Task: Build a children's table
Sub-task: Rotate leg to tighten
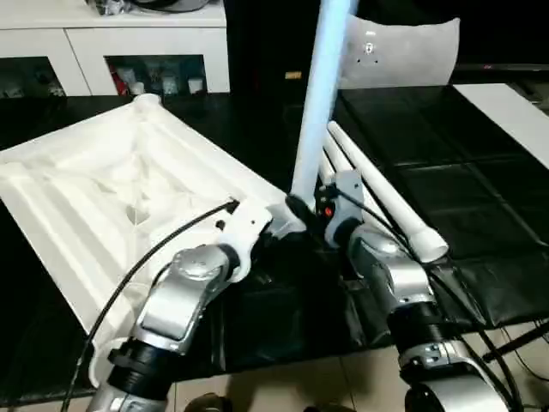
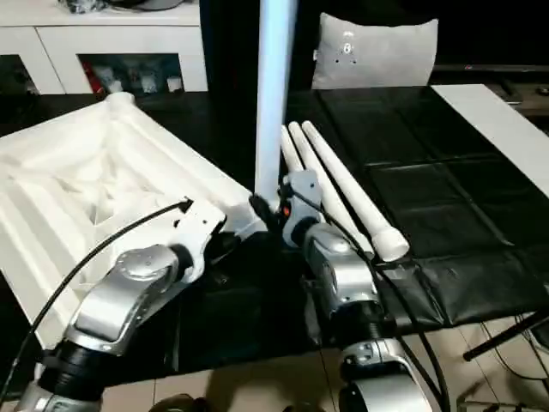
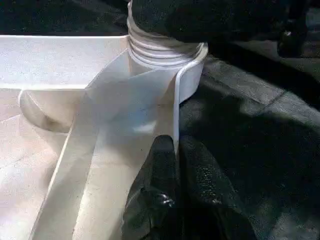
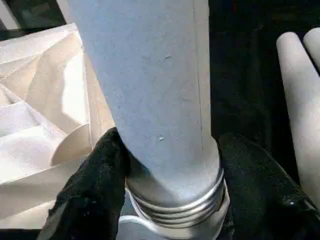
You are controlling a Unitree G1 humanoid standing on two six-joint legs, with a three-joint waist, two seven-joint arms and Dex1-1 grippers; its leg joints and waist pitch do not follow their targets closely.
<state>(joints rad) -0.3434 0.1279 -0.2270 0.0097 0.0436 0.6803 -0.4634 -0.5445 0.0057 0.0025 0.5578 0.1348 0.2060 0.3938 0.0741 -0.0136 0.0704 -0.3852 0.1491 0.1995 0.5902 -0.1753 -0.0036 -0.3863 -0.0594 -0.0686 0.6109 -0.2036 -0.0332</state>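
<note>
A white plastic children's tabletop (image 1: 111,197) lies upside down, ribbed underside up, toward the left side of the black-covered table (image 1: 463,172). A long white tubular leg (image 1: 319,94) stands upright in the round corner socket (image 3: 192,75) at the top's right-hand corner, its threaded end showing just above the socket rim. The right hand (image 4: 170,185) grips that leg low down, one black finger (image 4: 85,185) on each side of the tube. The left hand (image 3: 175,190) pinches the tabletop's rim wall between its two fingers just beside the socket. Three more white tapered legs (image 1: 386,197) lie side by side on the black cover to the right of the upright one.
</note>
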